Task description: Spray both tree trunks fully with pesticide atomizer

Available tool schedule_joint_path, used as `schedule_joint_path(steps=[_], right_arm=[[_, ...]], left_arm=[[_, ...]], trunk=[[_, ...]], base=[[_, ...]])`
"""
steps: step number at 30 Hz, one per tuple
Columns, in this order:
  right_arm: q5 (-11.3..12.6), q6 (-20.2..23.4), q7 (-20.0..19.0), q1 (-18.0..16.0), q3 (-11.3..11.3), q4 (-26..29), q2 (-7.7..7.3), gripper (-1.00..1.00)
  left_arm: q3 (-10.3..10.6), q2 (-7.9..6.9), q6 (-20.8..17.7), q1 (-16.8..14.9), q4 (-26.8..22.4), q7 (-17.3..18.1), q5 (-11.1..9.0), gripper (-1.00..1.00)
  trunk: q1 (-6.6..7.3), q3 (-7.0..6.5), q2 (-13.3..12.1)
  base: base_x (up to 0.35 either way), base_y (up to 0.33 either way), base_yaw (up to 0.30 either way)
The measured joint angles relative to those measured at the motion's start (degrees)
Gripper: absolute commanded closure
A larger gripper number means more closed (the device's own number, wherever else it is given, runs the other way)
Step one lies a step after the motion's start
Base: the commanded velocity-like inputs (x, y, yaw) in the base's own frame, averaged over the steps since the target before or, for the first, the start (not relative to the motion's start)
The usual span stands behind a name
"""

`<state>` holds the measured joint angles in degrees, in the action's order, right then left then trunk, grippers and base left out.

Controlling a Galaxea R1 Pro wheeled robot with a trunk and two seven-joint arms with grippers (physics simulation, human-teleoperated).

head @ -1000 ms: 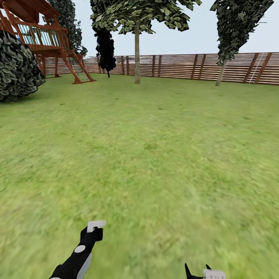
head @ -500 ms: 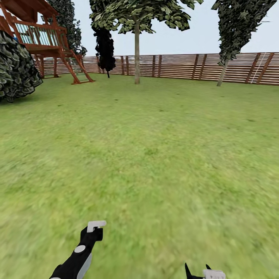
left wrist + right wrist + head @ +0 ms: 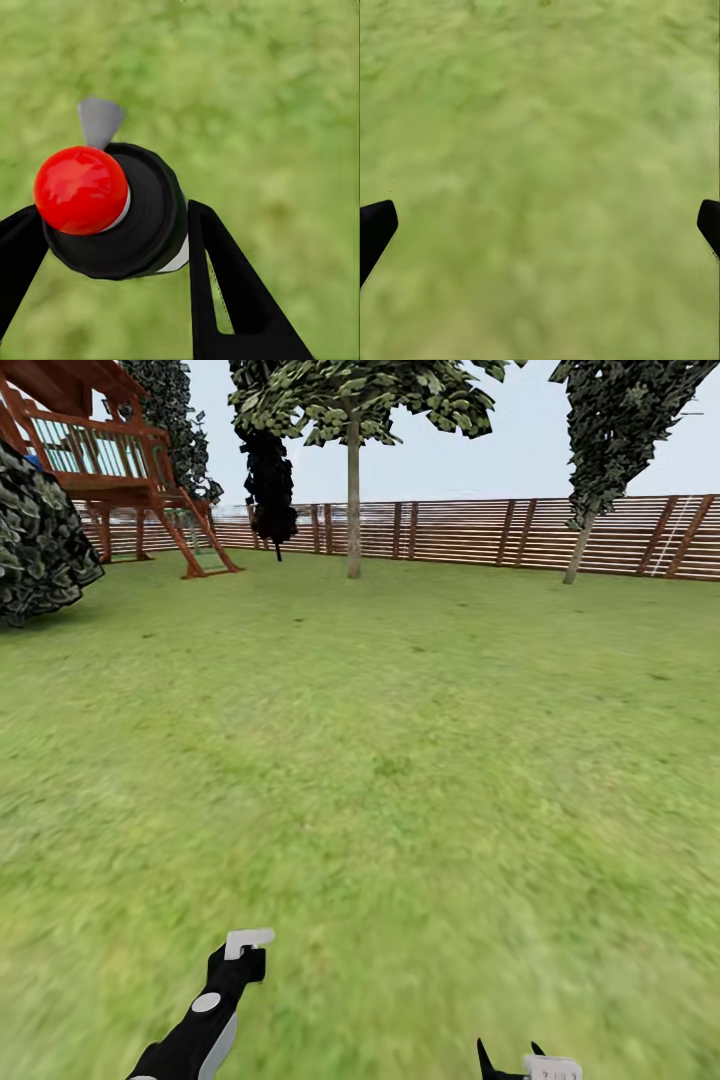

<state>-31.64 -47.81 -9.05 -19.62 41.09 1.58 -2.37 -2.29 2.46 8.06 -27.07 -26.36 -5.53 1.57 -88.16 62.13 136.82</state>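
Note:
My left gripper (image 3: 114, 214) is shut on the pesticide atomizer (image 3: 81, 189), which has a red ball top, a black round cap and a grey nozzle. In the head view the same left gripper (image 3: 243, 952) hangs low over the lawn floor (image 3: 400, 760) with a small white piece at its tip. My right gripper (image 3: 510, 1058) sits at the lower edge, and its fingers (image 3: 376, 229) stand wide apart over bare grass. A pale-trunked tree (image 3: 353, 500) stands far ahead by the fence. A second tree (image 3: 583, 540) leans at the far right.
A brown slat fence (image 3: 470, 532) closes the far side. A red wooden play tower (image 3: 110, 460) and a dark bush (image 3: 40, 540) stand at the far left. A thin black tree (image 3: 270, 485) is beside the pale-trunked tree. Wide lawn lies between me and them.
The whole head view has shifted slightly, with the bush and tower sliding left and the right tree sliding right: the camera moved. Both arms hold the same pose.

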Motion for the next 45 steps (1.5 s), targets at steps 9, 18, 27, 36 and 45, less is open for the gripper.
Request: schedule_joint_path(steps=[9,18,27,36,45], right_arm=[[0.0,0.0,0.0,0.0,-0.03,0.0,0.0,-1.0],[0.0,0.0,0.0,0.0,-0.01,0.0,0.0,-1.0],[0.0,0.0,0.0,0.01,0.02,0.0,0.0,-1.0],[0.0,0.0,0.0,0.01,0.02,0.0,0.0,-1.0],[0.0,0.0,0.0,0.02,0.0,0.0,0.0,-1.0]], left_arm=[[0.0,0.0,0.03,0.0,-0.08,0.0,0.0,1.0],[-0.09,-0.08,-0.06,0.0,0.0,0.0,0.0,1.0],[-0.09,-0.09,-0.01,0.0,-0.09,0.0,0.0,1.0],[-0.09,-0.17,-0.06,0.0,-0.03,0.0,0.0,1.0],[-0.08,-0.18,0.0,0.0,-0.09,0.0,0.0,1.0]], trunk=[[0.0,0.0,0.0],[0.0,0.0,0.0],[0.0,0.0,0.0],[0.0,0.0,0.0],[0.0,0.0,0.0]], base=[[0.34,0.0,0.0],[0.34,0.0,0.0],[0.34,0.0,0.0],[0.34,0.0,0.0],[0.34,0.0,0.0]])
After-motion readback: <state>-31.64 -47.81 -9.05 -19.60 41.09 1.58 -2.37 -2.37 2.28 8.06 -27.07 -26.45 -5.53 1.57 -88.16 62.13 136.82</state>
